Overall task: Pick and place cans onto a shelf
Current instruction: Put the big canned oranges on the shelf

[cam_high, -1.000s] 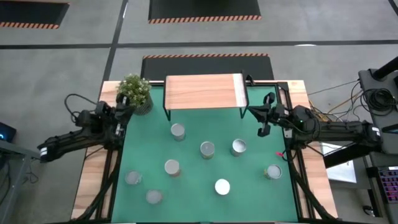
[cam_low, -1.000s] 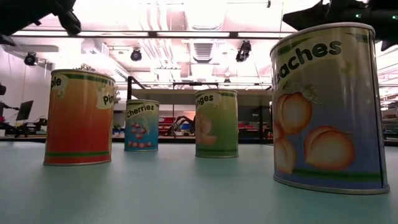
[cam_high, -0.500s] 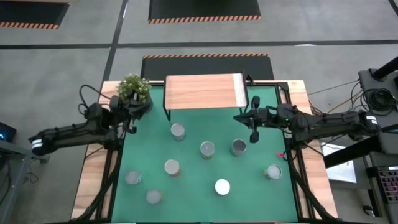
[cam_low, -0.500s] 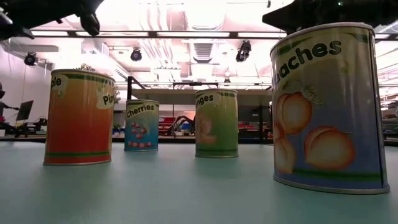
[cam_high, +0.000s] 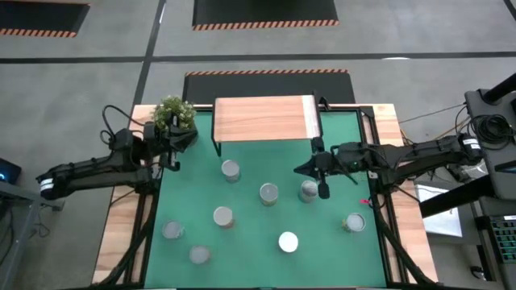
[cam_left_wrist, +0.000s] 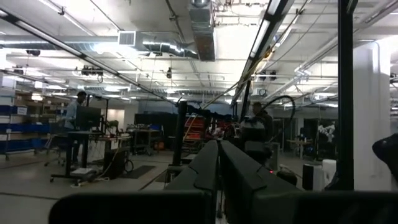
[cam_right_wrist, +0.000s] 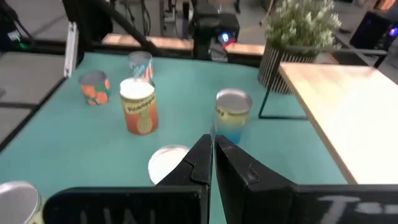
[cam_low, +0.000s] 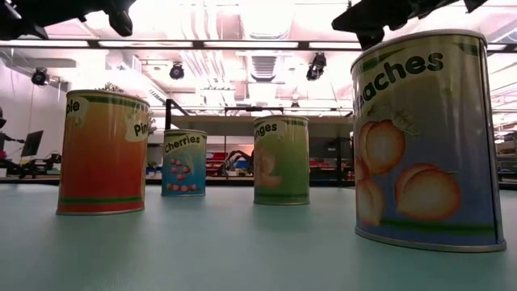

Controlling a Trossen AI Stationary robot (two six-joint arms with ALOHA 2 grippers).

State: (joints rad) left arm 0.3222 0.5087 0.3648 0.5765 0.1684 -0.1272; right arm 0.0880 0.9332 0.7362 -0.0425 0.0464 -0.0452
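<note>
Cans (cam_high: 268, 193) are scattered across the green counter (cam_high: 250, 258) in the lower half of the high view, all below the empty shelf (cam_high: 264, 118) at upper centre. The right arm is stretched in from the right edge, its end effector (cam_high: 322, 190) pressed shut and held just beside one can (cam_high: 309, 191), nothing gripped. The left end effector (cam_high: 172, 161) is likewise shut, raised near the potted plant (cam_high: 174, 117) at upper left.

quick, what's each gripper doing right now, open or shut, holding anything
Left gripper: shut, holding nothing, near the potted plant.
Right gripper: shut, holding nothing, over a can below the shelf.
</note>
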